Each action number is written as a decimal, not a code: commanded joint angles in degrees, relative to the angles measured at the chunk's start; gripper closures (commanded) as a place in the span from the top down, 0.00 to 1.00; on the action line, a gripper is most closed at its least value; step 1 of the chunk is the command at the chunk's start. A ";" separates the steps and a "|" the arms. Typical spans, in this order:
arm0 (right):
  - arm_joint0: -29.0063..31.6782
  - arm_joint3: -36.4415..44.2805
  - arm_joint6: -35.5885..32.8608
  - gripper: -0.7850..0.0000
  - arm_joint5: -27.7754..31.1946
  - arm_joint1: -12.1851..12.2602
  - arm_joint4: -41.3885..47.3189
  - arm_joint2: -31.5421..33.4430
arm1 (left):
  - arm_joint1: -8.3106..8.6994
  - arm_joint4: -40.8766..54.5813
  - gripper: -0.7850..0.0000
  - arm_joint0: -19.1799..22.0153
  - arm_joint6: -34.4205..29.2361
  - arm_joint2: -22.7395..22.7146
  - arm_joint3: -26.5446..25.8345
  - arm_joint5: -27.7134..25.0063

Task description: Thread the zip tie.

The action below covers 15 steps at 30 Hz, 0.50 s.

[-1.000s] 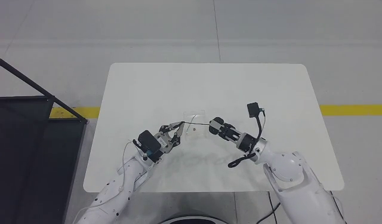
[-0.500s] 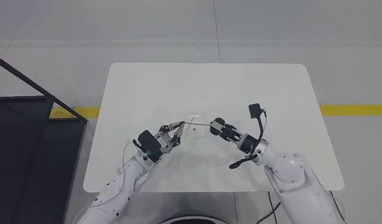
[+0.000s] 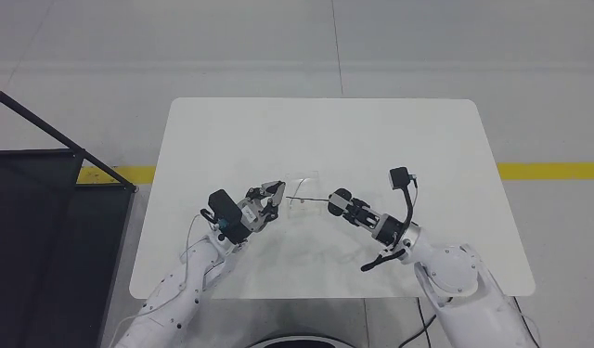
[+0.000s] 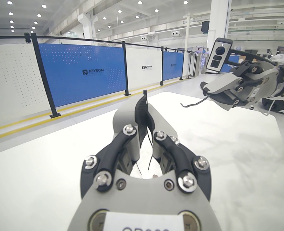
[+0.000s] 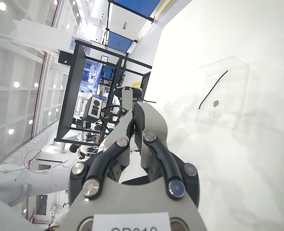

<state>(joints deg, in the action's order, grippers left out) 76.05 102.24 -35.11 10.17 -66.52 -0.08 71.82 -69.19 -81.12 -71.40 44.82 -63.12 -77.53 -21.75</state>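
My left gripper (image 3: 276, 194) (image 4: 144, 105) is shut on a thin black zip tie (image 4: 144, 93); its small head sticks up past the fingertips and its thin tail hangs down between the fingers. Facing it, my right gripper (image 3: 335, 199) (image 5: 135, 111) (image 4: 206, 92) is shut on a black zip tie strip (image 3: 311, 198) (image 4: 192, 103). The strip's free, slightly bent end points toward the left gripper, with a gap between them. Both grippers hover above the white table (image 3: 418, 153).
A small clear box (image 3: 303, 183) (image 5: 238, 82) stands on the table just beyond the two grippers, with another black zip tie (image 5: 213, 90) lying inside. A black frame and screen (image 3: 46, 218) stand off the table's left side. The table's far half is bare.
My left gripper has pulled back to the left, so the gap to the strip's tip has widened. The right arm has shifted slightly toward the near edge.
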 commanded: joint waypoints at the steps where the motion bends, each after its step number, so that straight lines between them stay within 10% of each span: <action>1: -0.05 0.00 0.40 0.00 -0.19 -0.03 -0.09 -0.16 | -0.10 -0.32 0.00 0.12 -0.24 0.24 0.35 0.36; 15: -0.06 0.14 3.27 0.00 0.23 -0.15 -1.95 -0.75 | -0.77 -2.82 0.00 0.66 0.07 1.83 1.32 3.57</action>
<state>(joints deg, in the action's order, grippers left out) 75.75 102.20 -32.20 10.09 -66.69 -1.65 71.02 -69.95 -83.92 -70.73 44.88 -61.31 -76.22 -18.23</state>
